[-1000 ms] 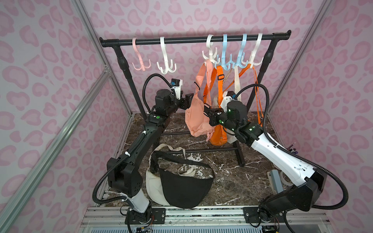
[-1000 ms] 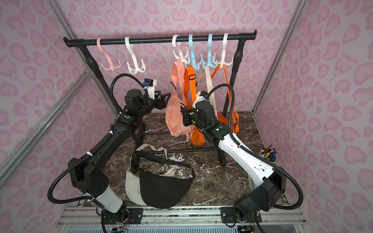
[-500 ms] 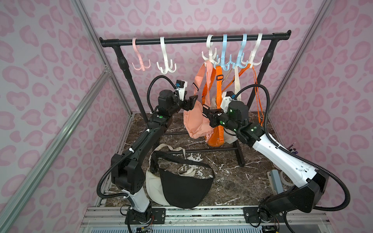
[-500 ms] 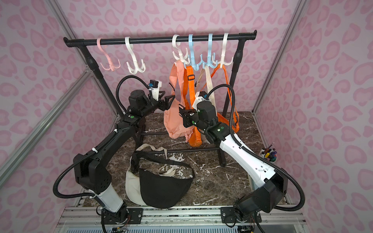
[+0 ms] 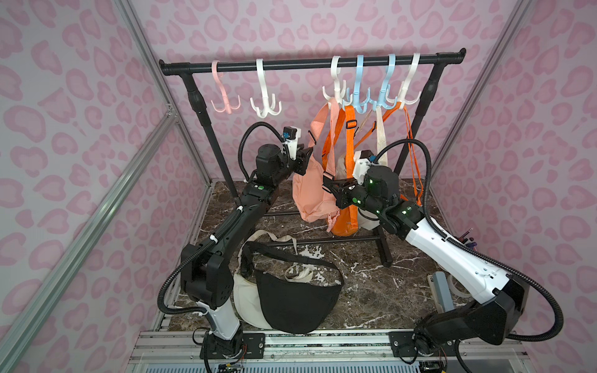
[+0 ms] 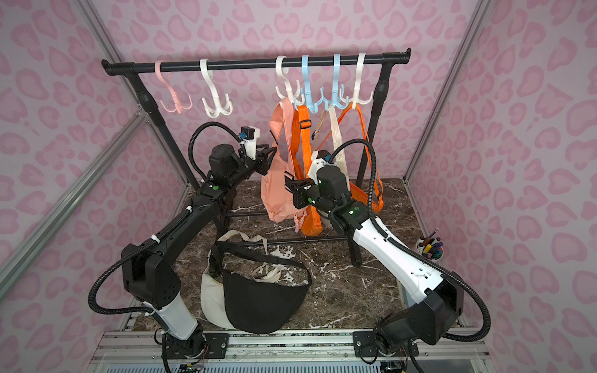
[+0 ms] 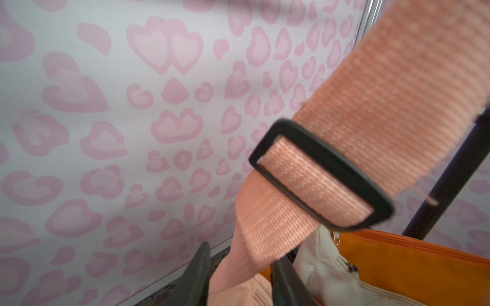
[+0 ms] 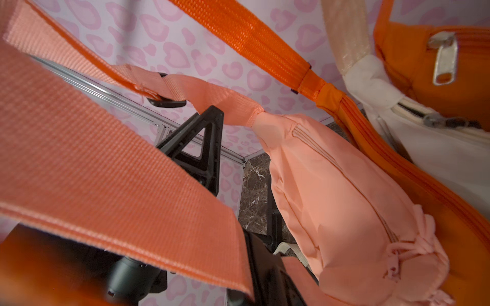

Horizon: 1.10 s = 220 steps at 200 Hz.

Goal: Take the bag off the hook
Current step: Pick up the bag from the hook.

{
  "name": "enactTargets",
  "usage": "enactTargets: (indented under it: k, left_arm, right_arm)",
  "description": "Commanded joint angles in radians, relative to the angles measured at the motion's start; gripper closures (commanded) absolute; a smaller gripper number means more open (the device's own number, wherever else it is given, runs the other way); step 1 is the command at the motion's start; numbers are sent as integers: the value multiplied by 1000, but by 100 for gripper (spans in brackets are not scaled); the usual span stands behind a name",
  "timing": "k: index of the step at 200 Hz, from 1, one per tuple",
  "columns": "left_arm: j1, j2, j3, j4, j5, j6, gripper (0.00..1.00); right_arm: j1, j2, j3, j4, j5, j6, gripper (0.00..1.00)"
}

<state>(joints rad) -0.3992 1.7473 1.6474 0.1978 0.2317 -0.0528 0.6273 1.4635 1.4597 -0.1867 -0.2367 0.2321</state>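
Both grippers are being set below the white hook [image 5: 336, 77] carrying the peach bag [image 5: 310, 197]: its upward-running strap [image 7: 371, 106] is being clamped by the left gripper [image 5: 306, 156], the right gripper [image 5: 327, 187] being held clenched alongside.

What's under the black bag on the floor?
A cream bag: its side pokes out beside the black bag, and its strap loops out behind. The rest is covered, so anything else underneath can't be seen.

Peach strap [image 7: 384, 87] between end effector [image 7: 240, 257] fingers
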Motion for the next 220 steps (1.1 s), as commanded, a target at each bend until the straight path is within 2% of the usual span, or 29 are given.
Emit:
enactTargets:
  k: [1,40,73,149,220]
  left_arm:
    - [2,7,14,59,1,4,67]
    - [0,-1,14,51,-9,-2,80]
    - [0,-24,11,49,-44,-20,96]
    - [-1,-92,2,45,-49,-74,97]
    - [-3,-186,-55,19,-62,-74,97]
  right_arm:
    - [0,0,-2,18,-12,-10,92]
    - [0,-3,4,18,-8,-10,92]
    - [-1,-3,17,14,19,1,93]
    - [-9,9,162,-21,38,6,96]
    - [-7,-17,158,-33,53,14,96]
